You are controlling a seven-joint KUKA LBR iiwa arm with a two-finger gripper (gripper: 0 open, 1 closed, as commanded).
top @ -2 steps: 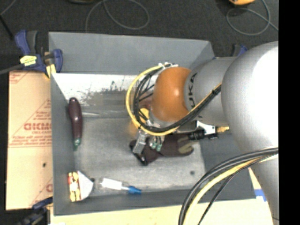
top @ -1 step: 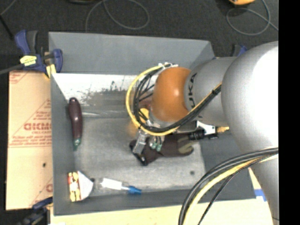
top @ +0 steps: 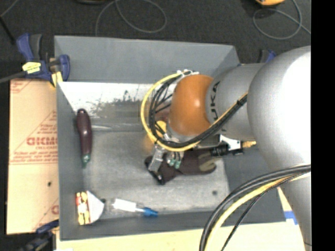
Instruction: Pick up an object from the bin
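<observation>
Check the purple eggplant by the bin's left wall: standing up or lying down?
Lying down. The eggplant rests lengthwise on the bin floor along that wall, green stem end toward the view's bottom.

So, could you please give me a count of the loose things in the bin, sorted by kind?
Dark purple eggplant-shaped toy: 1
White stick with a blue tip: 1
White, red and yellow wrapper: 1
Dark brown lump by the gripper: 1
Total: 4 in view; the arm may hide more.
</observation>
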